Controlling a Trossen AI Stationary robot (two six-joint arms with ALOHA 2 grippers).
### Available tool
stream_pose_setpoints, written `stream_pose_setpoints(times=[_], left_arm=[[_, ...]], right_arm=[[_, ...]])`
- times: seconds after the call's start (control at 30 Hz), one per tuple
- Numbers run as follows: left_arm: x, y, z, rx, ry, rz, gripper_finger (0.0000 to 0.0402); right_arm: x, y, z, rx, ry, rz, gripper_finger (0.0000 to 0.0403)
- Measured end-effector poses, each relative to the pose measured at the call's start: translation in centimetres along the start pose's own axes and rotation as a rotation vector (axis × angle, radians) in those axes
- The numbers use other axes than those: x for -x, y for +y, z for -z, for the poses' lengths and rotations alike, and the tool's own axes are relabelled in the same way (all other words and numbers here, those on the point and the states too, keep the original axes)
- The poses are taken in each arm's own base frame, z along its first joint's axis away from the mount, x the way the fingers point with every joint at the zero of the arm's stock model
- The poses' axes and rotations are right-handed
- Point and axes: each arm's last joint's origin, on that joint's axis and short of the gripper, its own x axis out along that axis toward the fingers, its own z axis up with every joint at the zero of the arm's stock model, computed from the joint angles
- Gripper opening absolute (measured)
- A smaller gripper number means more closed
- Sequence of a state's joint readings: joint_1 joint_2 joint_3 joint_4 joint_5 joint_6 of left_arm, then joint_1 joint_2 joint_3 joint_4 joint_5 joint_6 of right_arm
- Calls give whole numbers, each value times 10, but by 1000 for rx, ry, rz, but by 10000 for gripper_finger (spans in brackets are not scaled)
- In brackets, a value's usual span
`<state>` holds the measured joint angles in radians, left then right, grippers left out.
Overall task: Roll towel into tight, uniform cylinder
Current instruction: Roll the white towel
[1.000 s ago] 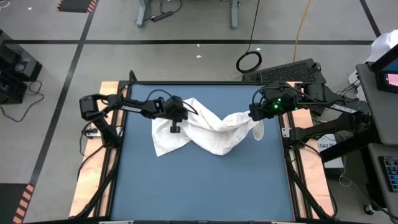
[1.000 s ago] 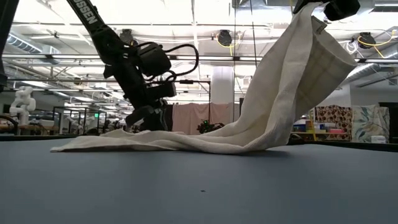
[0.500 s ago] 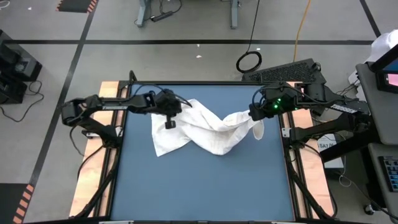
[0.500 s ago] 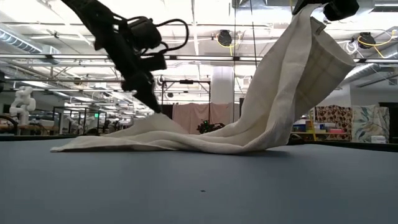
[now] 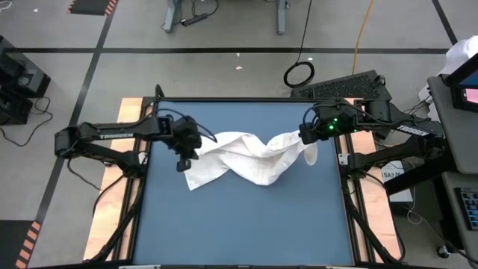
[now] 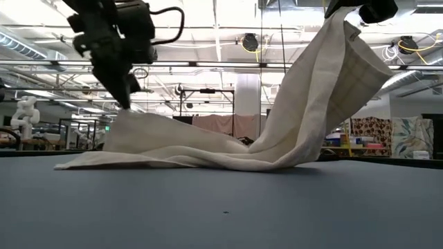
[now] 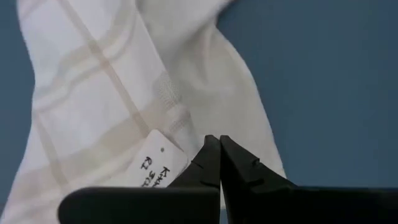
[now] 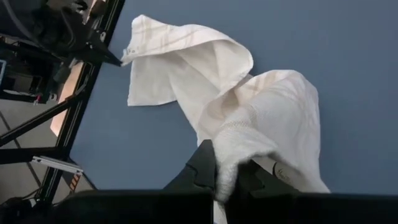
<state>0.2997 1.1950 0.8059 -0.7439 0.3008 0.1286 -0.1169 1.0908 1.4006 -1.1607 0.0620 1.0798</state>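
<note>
From above, the towel [image 5: 250, 157] sags across the table's [image 5: 246, 224] twelve-o'clock half, its three-o'clock end pinched in the right gripper [image 5: 305, 137], while the low view shows the left gripper [image 6: 123, 104] clamping and lifting the nine-o'clock corner, likely to stretch it flat before rolling.

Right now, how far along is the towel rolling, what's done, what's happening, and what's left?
Done: nothing is rolled; the towel is a crumpled, unrolled sheet on the blue table. In hand: the right gripper is shut on one end, holding it high, and the left gripper is shut on the opposite edge, lifting it off the table. Left: spreading it flat, then the whole roll.
</note>
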Motion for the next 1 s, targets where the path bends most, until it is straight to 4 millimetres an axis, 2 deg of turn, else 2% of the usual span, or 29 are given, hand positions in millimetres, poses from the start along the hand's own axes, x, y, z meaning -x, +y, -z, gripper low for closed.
stream_pose_setpoints(times=[0.17, 0.47, 0.6, 0.8, 1.0], left_arm=[[-11, 7, 15, 3, 59, -107, 13], [-39, 13, 43, 26, 50, -120, 155], [-40, 9, 37, -4, -6, -119, 195], [-47, -5, 22, -223, -116, -100, 206], [-62, -4, 12, -151, -158, -233, 206]], right_arm=[[0, 0, -1, 7, -18, 8, 0], [0, 0, -1, 11, -19, 3, 0], [0, 1, -1, 10, -22, 0, 0], [0, 1, -1, -5, -24, -3, 0], [-3, 2, -2, -14, -38, 17, 0]])
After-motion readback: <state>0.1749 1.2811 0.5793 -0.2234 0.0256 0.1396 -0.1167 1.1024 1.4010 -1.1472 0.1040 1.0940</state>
